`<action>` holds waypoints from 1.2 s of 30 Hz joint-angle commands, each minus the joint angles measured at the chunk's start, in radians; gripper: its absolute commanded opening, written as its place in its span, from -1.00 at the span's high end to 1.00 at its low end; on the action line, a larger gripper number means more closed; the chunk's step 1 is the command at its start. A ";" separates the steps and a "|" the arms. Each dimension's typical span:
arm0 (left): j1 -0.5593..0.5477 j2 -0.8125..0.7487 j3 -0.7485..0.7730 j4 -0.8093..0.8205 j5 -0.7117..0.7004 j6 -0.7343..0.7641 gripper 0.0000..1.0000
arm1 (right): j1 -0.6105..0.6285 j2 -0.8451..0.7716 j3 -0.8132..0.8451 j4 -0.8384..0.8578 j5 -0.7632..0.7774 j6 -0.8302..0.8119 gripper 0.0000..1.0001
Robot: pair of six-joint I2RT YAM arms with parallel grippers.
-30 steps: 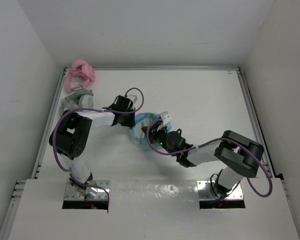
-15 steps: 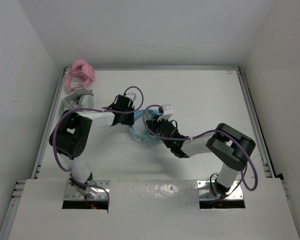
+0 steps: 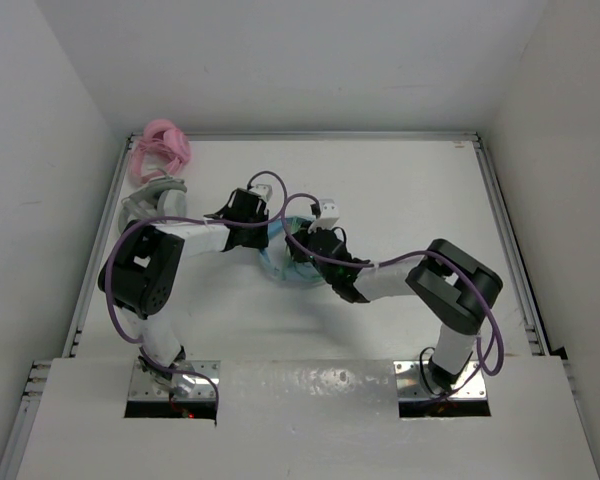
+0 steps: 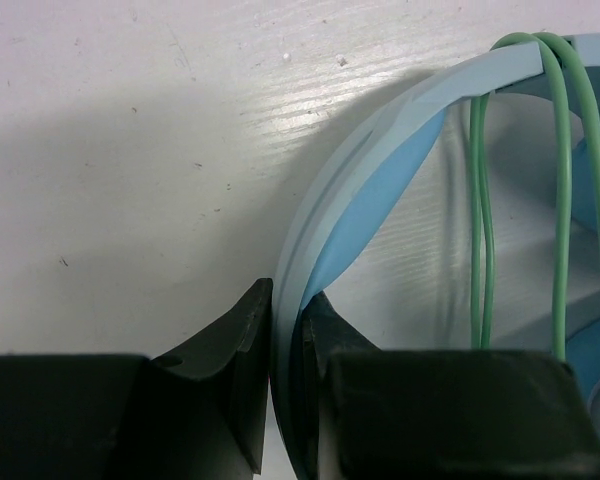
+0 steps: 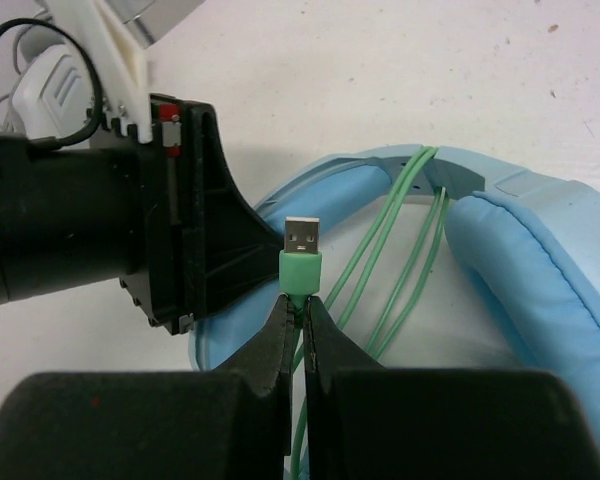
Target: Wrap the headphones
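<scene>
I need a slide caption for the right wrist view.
Right fingers pinch the USB plug of the pale green cable, looped over the headband of the light blue padded headphones.

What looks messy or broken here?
Nothing looks broken or spilled. The green cable hangs in loose loops over the blue headband, with its plug pinched in the right gripper while the left gripper clamps the headband. The pink headphones sit heaped in the far left corner of the table.
</scene>
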 commanded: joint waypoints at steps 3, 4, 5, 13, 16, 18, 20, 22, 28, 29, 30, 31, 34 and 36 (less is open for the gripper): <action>-0.029 -0.035 0.014 -0.029 0.062 0.029 1.00 | -0.074 0.033 0.051 -0.003 0.076 0.063 1.00; -0.028 -0.036 0.014 -0.027 0.062 0.029 1.00 | -0.075 0.036 0.055 -0.030 0.077 0.060 1.00; -0.029 -0.036 0.013 -0.029 0.062 0.027 1.00 | -0.077 0.038 0.058 -0.040 0.082 0.058 1.00; -0.029 -0.054 0.011 -0.029 0.063 0.026 1.00 | -0.088 0.049 0.060 -0.167 0.087 0.077 1.00; -0.029 -0.073 0.004 -0.026 0.053 0.024 1.00 | -0.091 0.029 0.037 -0.199 0.116 0.110 1.00; -0.029 -0.088 -0.002 -0.019 0.043 0.024 1.00 | -0.091 0.020 0.067 -0.280 0.134 0.104 1.00; -0.029 -0.099 -0.004 -0.015 0.036 0.024 1.00 | -0.091 0.030 0.126 -0.383 0.133 0.074 1.00; -0.029 -0.116 -0.005 -0.013 0.028 0.023 1.00 | -0.091 0.053 0.205 -0.512 0.114 0.049 1.00; -0.040 -0.137 -0.012 -0.013 0.007 0.021 1.00 | -0.091 0.061 0.285 -0.702 0.143 0.093 1.00; -0.039 -0.139 -0.012 -0.015 0.007 0.021 1.00 | -0.089 0.053 0.273 -0.705 0.145 0.098 1.00; -0.040 -0.140 -0.012 -0.015 0.010 0.023 1.00 | -0.091 0.043 0.253 -0.693 0.143 0.104 1.00; -0.040 -0.140 -0.012 -0.013 0.010 0.023 1.00 | -0.091 0.043 0.252 -0.695 0.140 0.106 1.00; -0.043 -0.148 -0.012 -0.013 0.008 0.021 1.00 | -0.091 0.040 0.250 -0.710 0.136 0.110 1.00; -0.046 -0.156 -0.013 -0.013 0.005 0.021 1.00 | -0.089 0.015 0.212 -0.669 0.131 0.123 1.00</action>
